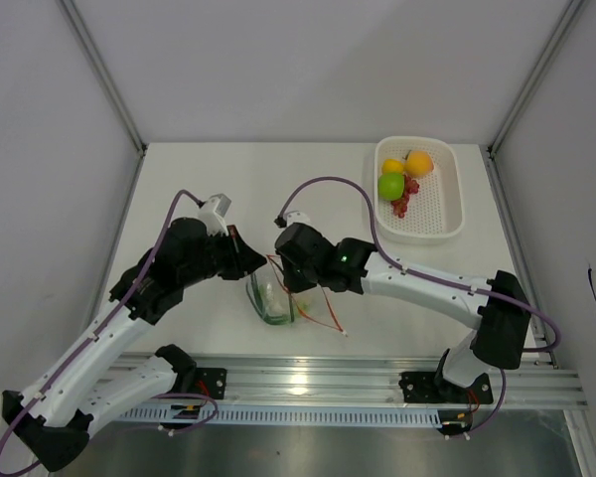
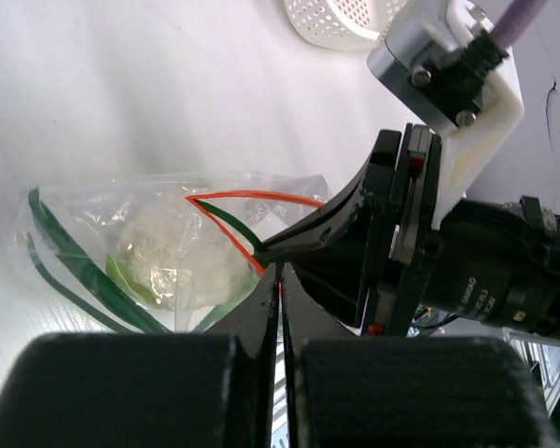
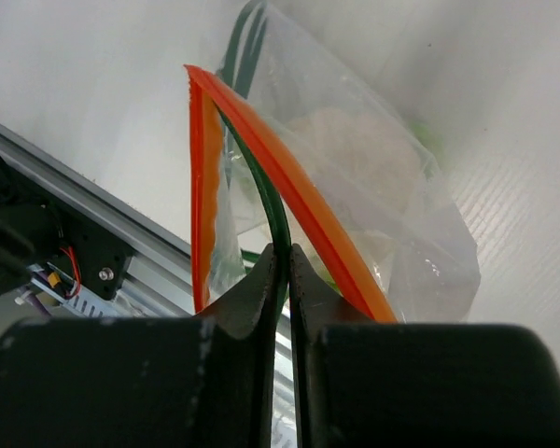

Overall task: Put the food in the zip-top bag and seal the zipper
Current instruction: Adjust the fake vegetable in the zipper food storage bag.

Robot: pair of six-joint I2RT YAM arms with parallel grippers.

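Top external view, near edge: both arm bases stand on the rail [image 1: 358,383], and the arms reach inward to meet over one spot, which suggests a two-handed step.
Zip-top bag [image 1: 273,303]: it lies on the table [image 1: 199,179] just beyond the rail, between the two grippers, with its mouth toward them.
Left gripper [image 2: 280,280]: its fingers are shut on nothing, with a sliver of red strip behind them. It is empty and not holding the bag.
Right gripper [image 3: 285,261]: its jaws are pinched nearly together on the bag's green edge strip, at the bag's mouth. It looks to be holding the mouth up and open.
Zipper [image 3: 299,196]: the two strips are spread in a V and unsealed, and the held green strip runs between them.
Food inside: the pale leafy piece [image 2: 173,257] sits in the bag with lengths of the bag's green strip beside it.
Food left out: the green apple [image 1: 390,186], orange-yellow round fruit [image 1: 418,163], yellow piece [image 1: 393,165] and red bits [image 1: 404,202] are in the white basket [image 1: 447,224] at the far right, well apart from the bag.
Judged progress: this is the filling stage, and sealing is not yet possible.
Hidden: from above, the arms cover the bag's mouth.
Cut off: each wrist view cuts off its own fingers at the bottom edge.
Unclear: how many green strips there are.
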